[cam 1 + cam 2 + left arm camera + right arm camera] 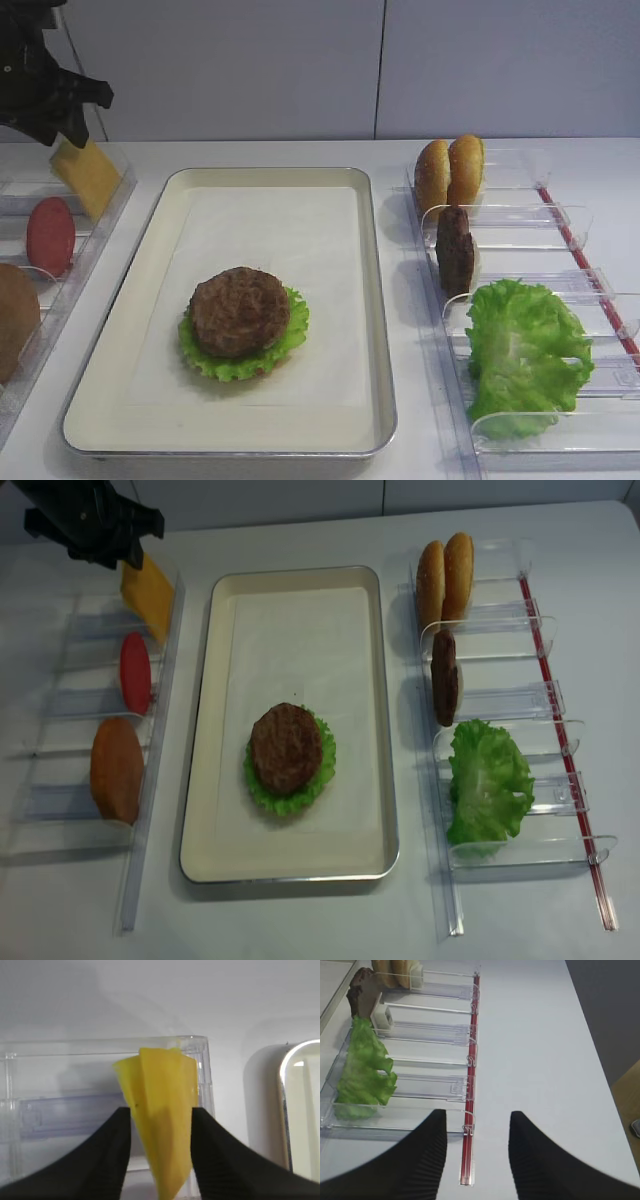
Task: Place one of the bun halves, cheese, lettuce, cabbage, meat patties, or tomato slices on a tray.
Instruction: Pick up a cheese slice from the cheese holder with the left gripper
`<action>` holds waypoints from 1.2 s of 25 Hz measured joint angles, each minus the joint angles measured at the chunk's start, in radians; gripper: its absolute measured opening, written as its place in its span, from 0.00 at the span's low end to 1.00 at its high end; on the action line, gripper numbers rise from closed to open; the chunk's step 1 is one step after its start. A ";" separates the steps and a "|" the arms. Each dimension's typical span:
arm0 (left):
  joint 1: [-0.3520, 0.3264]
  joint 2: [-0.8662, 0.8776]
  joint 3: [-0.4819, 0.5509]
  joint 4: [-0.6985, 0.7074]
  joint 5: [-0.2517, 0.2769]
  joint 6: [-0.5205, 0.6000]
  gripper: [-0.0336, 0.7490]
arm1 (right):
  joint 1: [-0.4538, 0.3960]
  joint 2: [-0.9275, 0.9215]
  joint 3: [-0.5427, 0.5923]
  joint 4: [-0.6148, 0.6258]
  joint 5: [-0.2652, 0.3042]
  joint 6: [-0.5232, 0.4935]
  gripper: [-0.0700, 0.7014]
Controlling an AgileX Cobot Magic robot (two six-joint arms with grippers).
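Note:
My left gripper [65,135] is at the far left, over the clear bin rack, part open around the cheese [88,175]. In the left wrist view the yellow-orange cheese [160,1080] stands buckled between both jaws. The cream tray [375,300] lies in the middle, with a meat patty [240,310] on a lettuce leaf [292,340]. My right gripper [477,1114] is open over bare table, with nothing between its fingers. It does not show in either high view.
The left rack [100,235] also holds a tomato slice [50,235] and a bun half [15,320]. The right rack [520,215] holds two bun halves [450,170], a patty [455,250] and lettuce [525,350]. A red strip [470,1110] edges it.

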 joint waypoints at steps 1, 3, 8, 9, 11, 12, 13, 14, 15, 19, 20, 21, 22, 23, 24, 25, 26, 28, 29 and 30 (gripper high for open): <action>-0.007 0.000 0.000 0.002 0.001 0.000 0.39 | 0.000 0.000 0.000 0.000 0.000 0.000 0.52; -0.020 0.000 -0.004 0.007 0.001 0.000 0.39 | 0.000 0.000 0.000 0.000 0.000 0.000 0.52; -0.037 0.000 -0.008 0.031 -0.008 -0.040 0.39 | 0.000 0.000 0.000 0.000 0.000 0.000 0.52; -0.037 0.000 -0.008 0.044 -0.014 -0.055 0.39 | 0.000 0.000 0.000 0.000 0.000 0.000 0.52; -0.037 0.000 -0.008 0.065 -0.020 -0.070 0.40 | 0.000 0.000 0.000 0.000 0.000 0.000 0.52; -0.037 0.000 -0.008 0.067 -0.022 -0.077 0.40 | 0.000 0.000 0.000 0.000 0.000 0.000 0.52; -0.037 0.000 -0.008 0.069 -0.022 -0.082 0.40 | 0.000 0.000 0.000 0.000 0.000 0.000 0.52; -0.037 0.000 -0.008 0.069 -0.024 -0.084 0.40 | 0.000 0.000 0.000 0.000 0.000 0.000 0.52; -0.037 0.000 -0.008 0.069 -0.025 -0.084 0.40 | 0.000 0.000 0.000 0.000 0.000 0.000 0.52; -0.037 0.001 -0.008 0.081 -0.026 -0.105 0.40 | 0.000 0.000 0.000 0.000 0.000 0.000 0.52; -0.037 0.001 -0.008 0.097 -0.026 -0.118 0.40 | 0.000 0.000 0.000 0.000 0.000 0.000 0.52; -0.037 0.002 -0.008 0.107 -0.026 -0.127 0.40 | 0.000 0.000 0.000 0.000 0.000 0.000 0.52; -0.037 0.004 -0.008 0.113 -0.026 -0.128 0.40 | 0.000 0.000 0.000 0.000 0.000 0.000 0.52; -0.037 0.004 -0.008 0.118 -0.026 -0.130 0.40 | 0.000 0.000 0.000 0.000 0.000 0.000 0.52; -0.037 0.004 -0.008 0.119 -0.026 -0.130 0.40 | 0.000 0.000 0.000 0.000 0.000 0.000 0.52; -0.037 0.004 -0.008 0.119 -0.027 -0.130 0.40 | 0.000 0.000 0.000 0.000 0.000 0.000 0.52; -0.037 0.006 -0.008 0.119 -0.029 -0.130 0.40 | 0.000 0.000 0.000 0.000 0.000 0.002 0.52; -0.037 0.013 -0.008 0.119 -0.029 -0.130 0.40 | 0.000 0.000 0.000 0.000 0.000 0.002 0.52; -0.037 0.019 -0.008 0.117 -0.029 -0.130 0.40 | 0.000 0.000 0.000 0.000 0.000 0.002 0.52; -0.037 0.027 -0.008 0.117 -0.027 -0.130 0.40 | 0.000 0.000 0.000 0.000 0.000 0.002 0.52</action>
